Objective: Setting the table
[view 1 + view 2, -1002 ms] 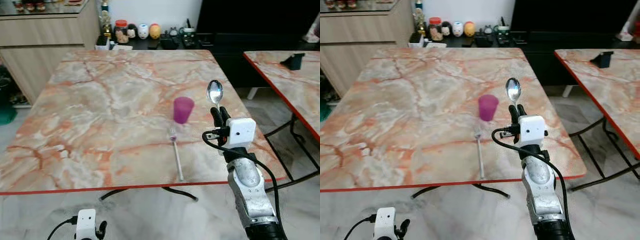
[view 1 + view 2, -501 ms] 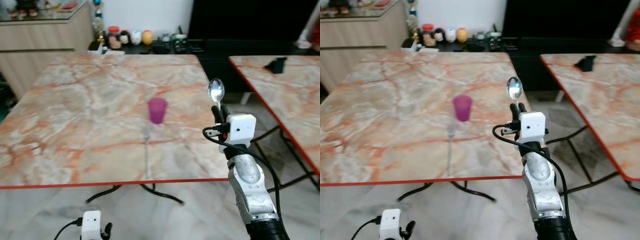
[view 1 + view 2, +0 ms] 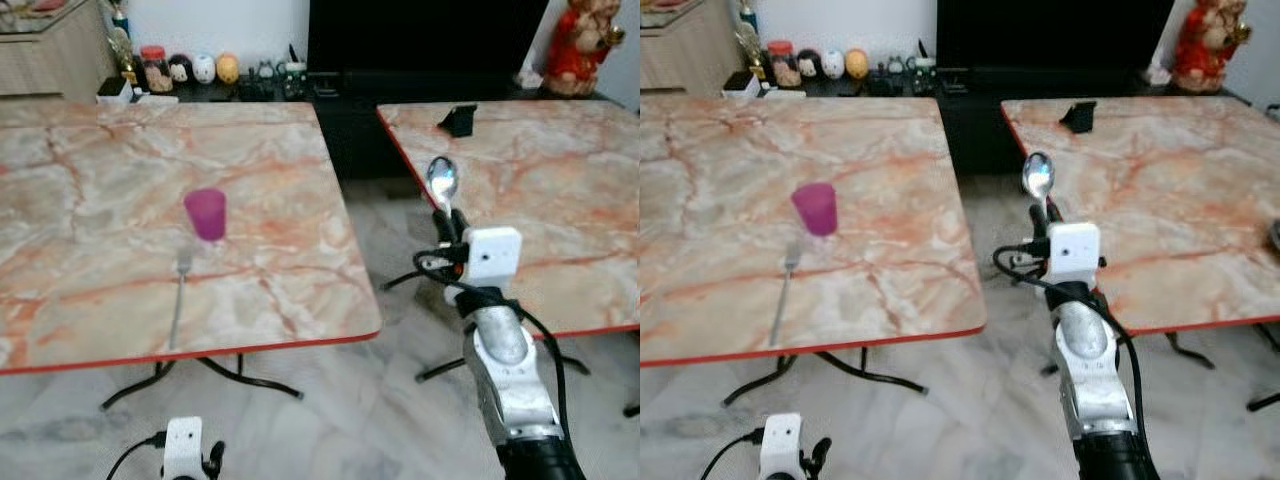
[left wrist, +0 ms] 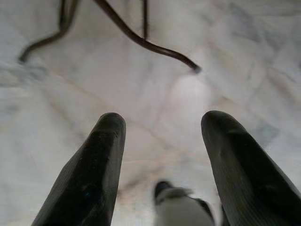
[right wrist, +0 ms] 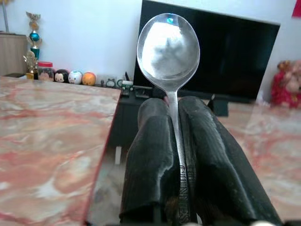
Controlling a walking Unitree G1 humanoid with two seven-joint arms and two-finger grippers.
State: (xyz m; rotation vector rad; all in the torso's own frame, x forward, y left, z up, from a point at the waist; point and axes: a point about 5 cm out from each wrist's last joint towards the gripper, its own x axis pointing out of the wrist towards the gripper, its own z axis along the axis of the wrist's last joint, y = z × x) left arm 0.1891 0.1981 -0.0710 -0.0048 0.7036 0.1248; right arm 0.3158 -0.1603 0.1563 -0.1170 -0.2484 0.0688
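The right hand is raised over the gap between two marble-patterned, red-edged tabletops. Its two black ribbed fingers are pressed together on the slim handle of a polished metal spoon, held upright with the oval bowl on top. On the left tabletop stands a translucent purple cup, tapered and upright; its contents cannot be determined. A metal fork lies flat just beside it. The left hand hangs over the pale marble floor, ribbed fingers spread apart, holding nothing.
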